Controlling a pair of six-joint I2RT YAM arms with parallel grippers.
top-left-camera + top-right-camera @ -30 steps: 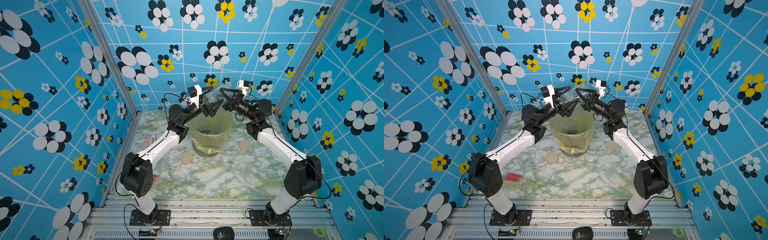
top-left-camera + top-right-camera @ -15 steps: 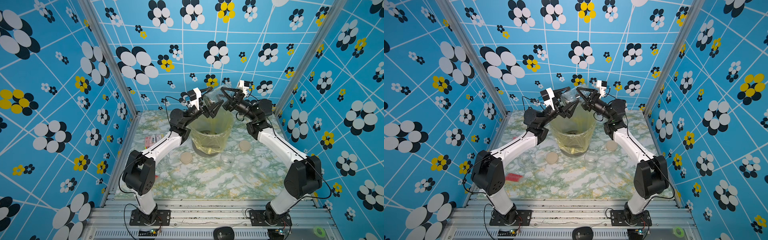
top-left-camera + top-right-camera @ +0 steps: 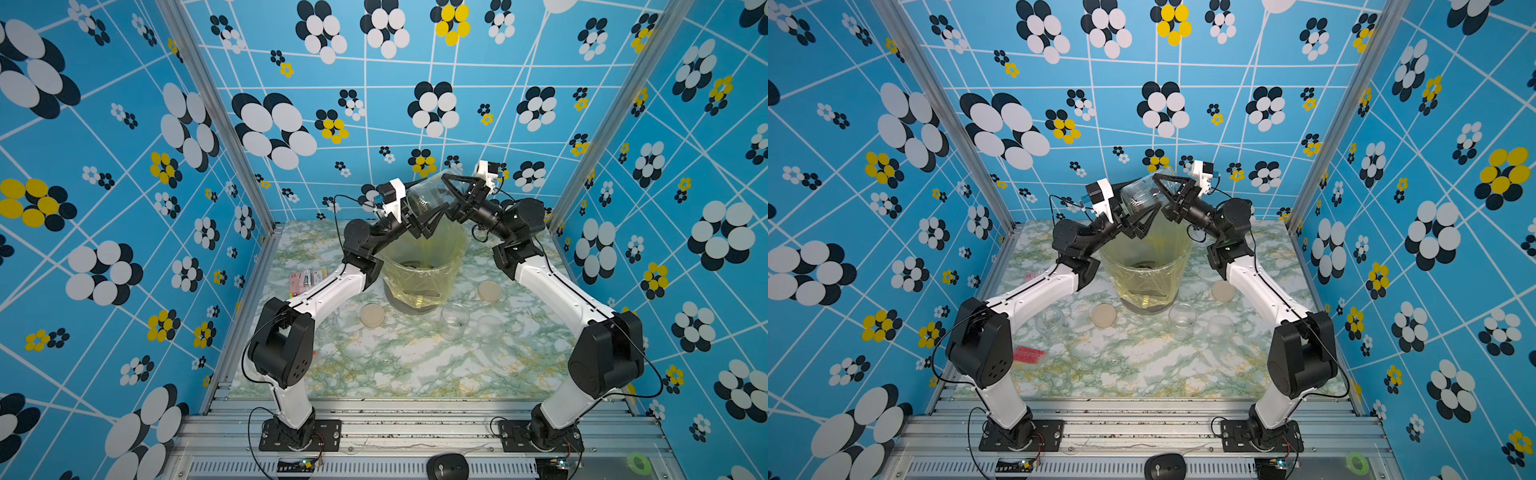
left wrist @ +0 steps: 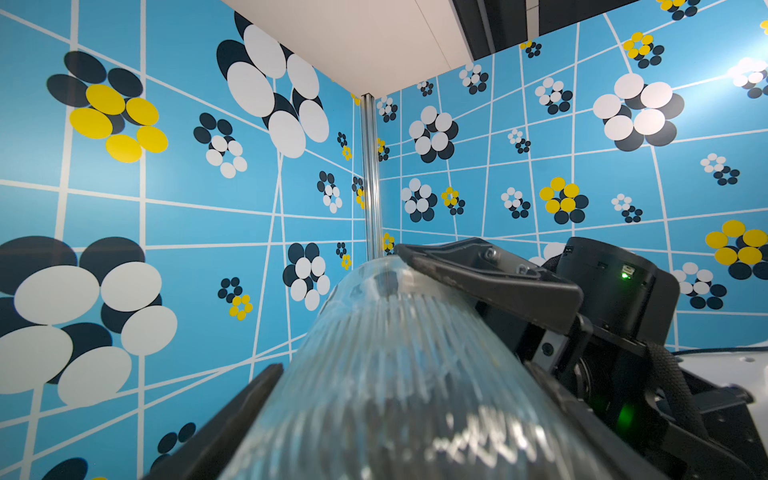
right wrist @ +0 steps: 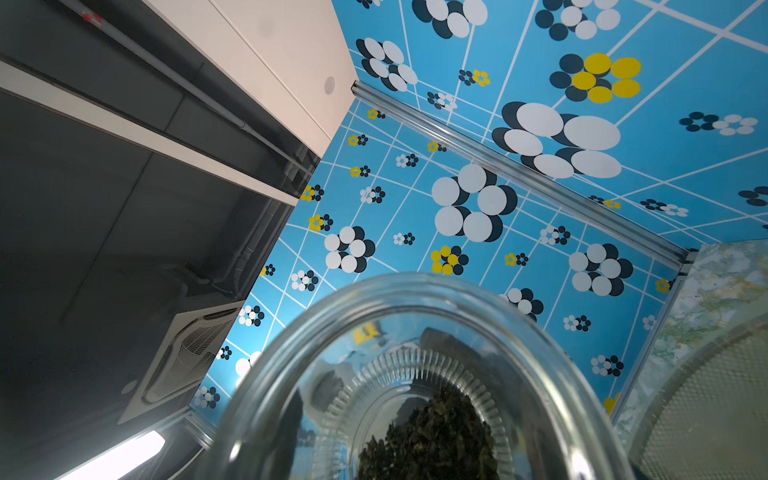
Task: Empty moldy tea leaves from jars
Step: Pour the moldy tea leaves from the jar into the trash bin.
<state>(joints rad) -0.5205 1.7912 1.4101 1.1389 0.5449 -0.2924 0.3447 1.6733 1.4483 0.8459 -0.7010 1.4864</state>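
The right end effector [image 3: 448, 194] is clamped on a clear ribbed glass jar [image 3: 428, 196], its arm raised steeply, wrist pointing toward 9 o'clock. The left end effector [image 3: 417, 218] reaches up from 8 o'clock, black fingers [image 4: 245, 407] flanking the jar's fluted wall; whether they squeeze it I cannot tell. The jar hangs tilted above the 12 o'clock rim of the bin [image 3: 419, 280], lined with thin crinkled yellow film. Dark crumbly tea leaves [image 5: 432, 436] lie inside the jar. On the marbled tabletop [image 3: 415, 365] an empty jar [image 3: 455, 320] stands at the bin's 5 o'clock, a flat beige lid [image 3: 372, 316] at 7 o'clock.
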